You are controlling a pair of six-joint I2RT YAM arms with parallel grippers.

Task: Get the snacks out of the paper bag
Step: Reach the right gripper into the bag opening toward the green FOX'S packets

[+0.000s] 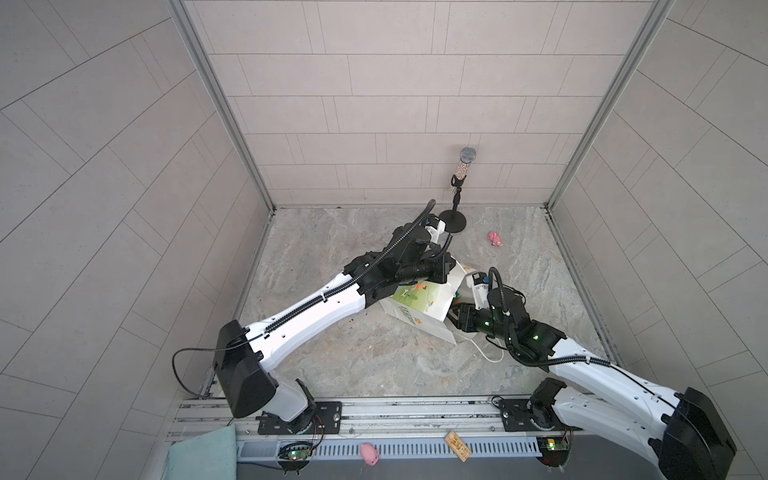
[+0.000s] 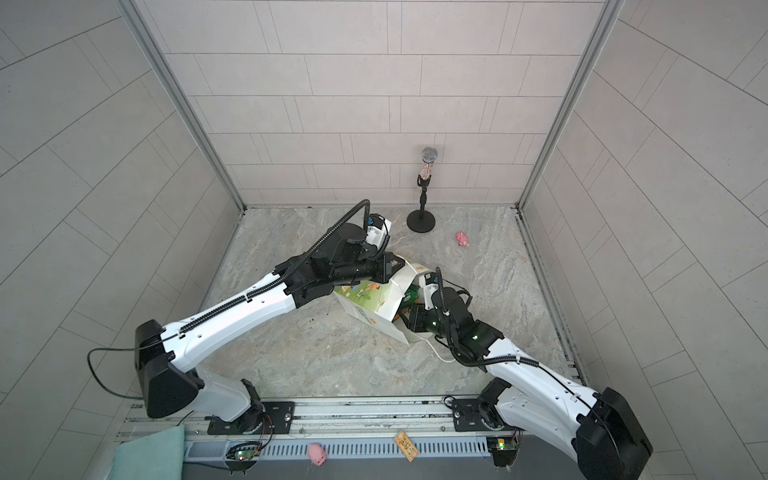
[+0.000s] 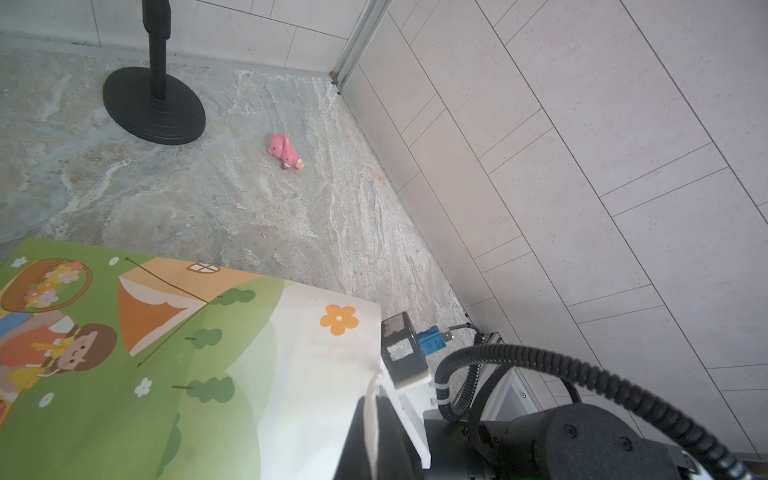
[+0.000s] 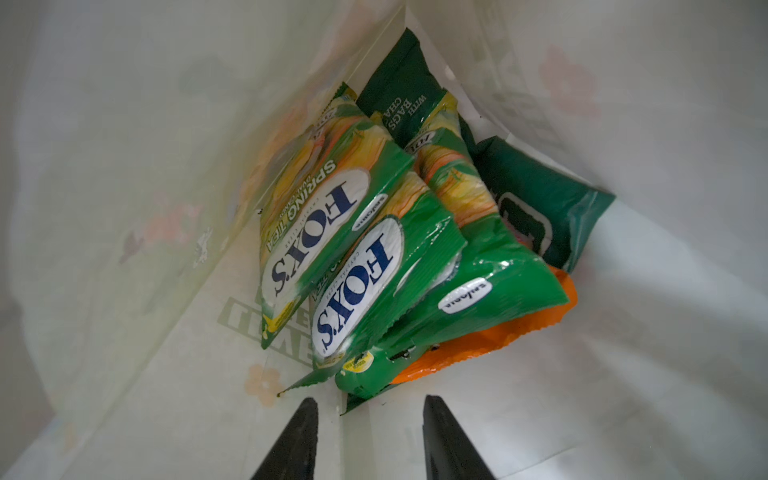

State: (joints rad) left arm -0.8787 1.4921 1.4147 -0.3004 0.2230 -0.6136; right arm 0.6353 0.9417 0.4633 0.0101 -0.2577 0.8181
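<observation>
My right claw [image 4: 368, 401], jaws narrowly apart, is inside the paper bag [image 1: 417, 305] before the snacks [image 4: 357, 266] heaped at its bottom, bright packets covering the dark one. My left claw [image 2: 394, 268] pinches the bag's rim; microphone stand [image 1: 452, 220] at the bag's one o'clock, pink toy [image 1: 494, 240] at two.

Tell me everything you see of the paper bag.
The paper bag is white paper printed with a green landscape, tent, girl and orange flower. It lies tipped on the stone-look floor, mouth toward the right arm, a cord handle trailing. The left end effector is shut on its rim; the right end effector, open, reaches inside beside the snacks.
</observation>
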